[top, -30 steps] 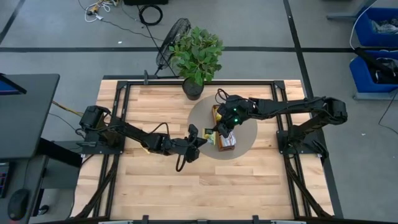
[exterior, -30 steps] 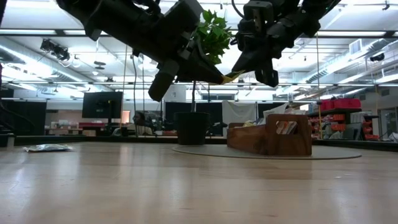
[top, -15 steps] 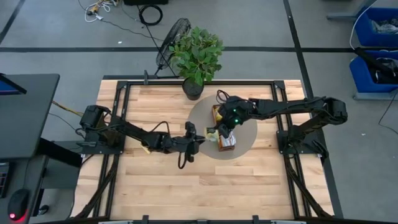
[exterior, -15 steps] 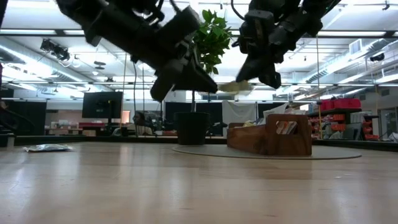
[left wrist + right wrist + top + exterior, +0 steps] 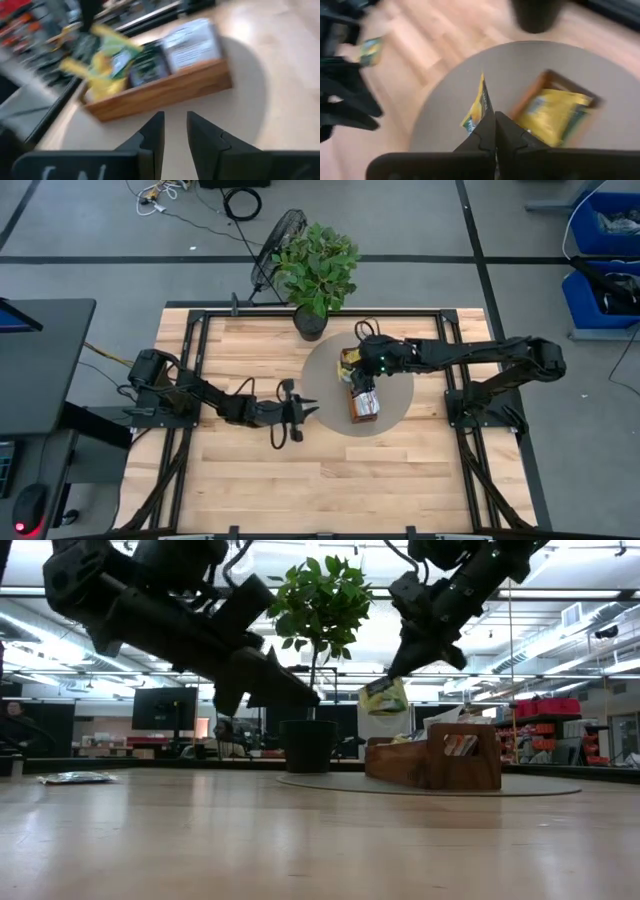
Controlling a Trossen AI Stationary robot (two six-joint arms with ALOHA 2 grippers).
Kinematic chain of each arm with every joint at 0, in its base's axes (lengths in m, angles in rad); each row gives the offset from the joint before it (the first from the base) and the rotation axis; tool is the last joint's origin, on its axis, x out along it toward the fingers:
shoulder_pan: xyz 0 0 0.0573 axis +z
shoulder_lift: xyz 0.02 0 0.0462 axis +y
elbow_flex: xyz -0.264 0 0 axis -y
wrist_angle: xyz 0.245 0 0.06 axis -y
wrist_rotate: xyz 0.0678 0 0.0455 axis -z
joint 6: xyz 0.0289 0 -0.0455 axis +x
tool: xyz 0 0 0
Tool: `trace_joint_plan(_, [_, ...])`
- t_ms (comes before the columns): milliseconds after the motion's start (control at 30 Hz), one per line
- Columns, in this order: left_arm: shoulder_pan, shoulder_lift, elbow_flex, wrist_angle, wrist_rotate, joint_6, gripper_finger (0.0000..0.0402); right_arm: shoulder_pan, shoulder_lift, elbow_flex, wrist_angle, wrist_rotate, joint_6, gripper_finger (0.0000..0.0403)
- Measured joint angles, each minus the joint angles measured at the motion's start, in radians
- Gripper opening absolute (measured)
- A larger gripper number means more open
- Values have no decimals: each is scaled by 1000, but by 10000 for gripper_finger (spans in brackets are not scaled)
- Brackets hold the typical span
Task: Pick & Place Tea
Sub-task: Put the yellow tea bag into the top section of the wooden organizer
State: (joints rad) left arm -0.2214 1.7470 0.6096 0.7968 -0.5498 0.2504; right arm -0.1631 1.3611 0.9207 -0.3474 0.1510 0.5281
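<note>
Your right gripper [image 5: 397, 668] is hanging above the wooden tray [image 5: 362, 402], with its fingers pressed together and pinching a yellow-and-green tea sachet [image 5: 383, 696] by its top edge, so the packet is dangling free in the air over the far end of the tray. In the right wrist view you are seeing the same sachet edge-on between the finger tips [image 5: 486, 131], with more yellow sachets [image 5: 554, 113] lying in a compartment beyond it. The tray is sitting on a round grey mat [image 5: 324, 370] on the bench [image 5: 250, 480], just in front of the potted plant [image 5: 317, 265]. Your left gripper [image 5: 309, 413] is hovering over bare wood beside the mat, apart from the tray, and its fingers [image 5: 153, 135] are standing slightly spread with nothing between them. One more packet [image 5: 76, 777] is lying flat on the bench far off to the side in the low view. Judging by how it hangs, the sachet is very light and limp, likely to flutter or twist, and its glossy wrapper is probably slick, so you are best keeping the pinch well in from the edge instead of at a corner. It should stand squeezing without harm, though it may crease, and a flat one on the bench will be awkward to lift without catching an edge first.
</note>
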Motion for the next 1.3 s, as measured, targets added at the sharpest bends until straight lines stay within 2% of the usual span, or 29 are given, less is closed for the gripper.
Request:
trace_joint_plan(133, [1, 0, -21, 7, -120, -70, 85, 28, -2, 0, -53, 184, 93, 0])
trace_joint_plan(267, [1, 0, -56, 92, -134, -88, 85, 83, -2, -8, -33, 376, 181, 0])
trace_joint_plan(500, [3, -3, -240, 483, 15, -62, 85, 170, -2, -101, 89, 668, 366, 0])
trace_joint_plan(600, [2, -31, -301, 568, 24, -58, 85, 194, -2, -144, 106, 791, 453, 0])
trace_joint_plan(800, [3, -106, -361, 581, 22, -57, 85, 205, 19, -192, 113, 855, 564, 0])
trace_joint_plan(1100, [3, -115, -363, 581, 21, -57, 85, 184, 138, -196, 261, 870, 536, 0])
trace_joint_plan(1300, [3, -115, -363, 579, 20, -57, 84, 181, 203, -195, 285, 880, 563, 0])
